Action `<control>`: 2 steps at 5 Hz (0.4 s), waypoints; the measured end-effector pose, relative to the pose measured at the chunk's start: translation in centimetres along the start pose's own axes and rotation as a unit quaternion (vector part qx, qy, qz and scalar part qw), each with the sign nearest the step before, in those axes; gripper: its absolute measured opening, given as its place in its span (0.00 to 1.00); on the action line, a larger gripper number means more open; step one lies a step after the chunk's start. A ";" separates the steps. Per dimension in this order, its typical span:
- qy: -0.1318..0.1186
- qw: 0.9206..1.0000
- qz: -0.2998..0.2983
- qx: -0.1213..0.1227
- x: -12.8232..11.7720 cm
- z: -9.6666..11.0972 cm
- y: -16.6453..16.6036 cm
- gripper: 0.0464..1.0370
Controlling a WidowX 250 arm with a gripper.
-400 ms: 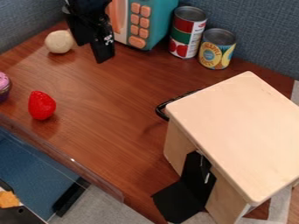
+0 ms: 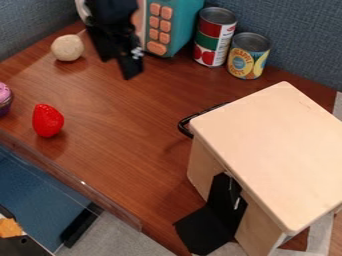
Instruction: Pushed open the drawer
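Pale wood forms the squat box (image 2: 267, 150) at 4 o'clock in the view, its flat top turned up to the camera. From its 10 o'clock side a curved black handle (image 2: 182, 125) sticks out over the brown table (image 2: 123, 145). The drawer seems to sit on that side, though its front is hidden from this angle. At the box's 7 o'clock a black angled piece (image 2: 206, 229) juts out.

Well apart from the handle, the black gripper (image 2: 131, 75) hangs at 11 o'clock in the view; whether it is open or closed, or grips anything, I cannot tell. It has shifted a little toward 4 o'clock since the earlier frame, while the box and handle look unchanged.

Two cans (image 2: 215, 37) stand at 1 o'clock, beside the teal toy microwave (image 2: 171, 25) at 12. A red strawberry (image 2: 47, 120) lies at 9 o'clock.
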State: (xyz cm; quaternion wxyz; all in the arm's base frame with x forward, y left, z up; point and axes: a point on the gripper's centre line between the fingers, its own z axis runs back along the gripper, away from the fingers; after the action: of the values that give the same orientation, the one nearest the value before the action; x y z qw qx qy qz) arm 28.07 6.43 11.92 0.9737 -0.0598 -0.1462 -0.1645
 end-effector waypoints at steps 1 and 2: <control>-0.014 1.000 -0.001 -0.009 1.0 -0.5 -1.1 0.96; -0.011 1.000 -0.003 -0.026 1.8 -1.9 -2.2 0.96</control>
State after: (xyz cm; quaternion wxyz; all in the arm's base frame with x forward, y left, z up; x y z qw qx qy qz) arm 29.47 3.54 10.80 0.9696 -0.0867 -0.1524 -0.1709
